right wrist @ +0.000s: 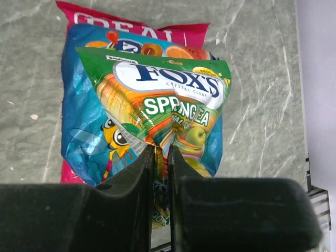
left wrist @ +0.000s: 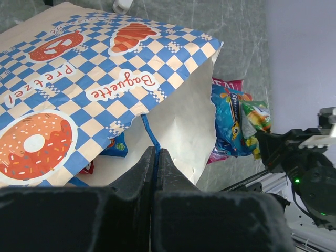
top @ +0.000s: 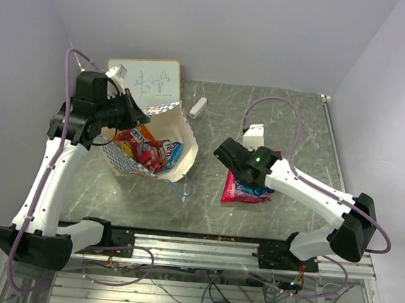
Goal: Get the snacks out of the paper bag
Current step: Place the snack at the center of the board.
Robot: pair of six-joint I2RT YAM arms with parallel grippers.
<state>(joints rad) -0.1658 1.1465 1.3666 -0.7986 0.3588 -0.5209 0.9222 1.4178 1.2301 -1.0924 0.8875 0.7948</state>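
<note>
Snacks: a green-yellow shiny plastic packet reading "FOX'S Crystal Clear" is pinched at its lower edge by the right tool. It sits over a blue bee-print packet and a pink-red packet on the grey marbled table.
Cream paper bag with blue-and-white checked sides, printed "Baguette" and "Pretzel", sits at table left with more packets inside. Left tool is clamped on its thin blue cord handle, arm raised over the bag; right arm is bent inward.
</note>
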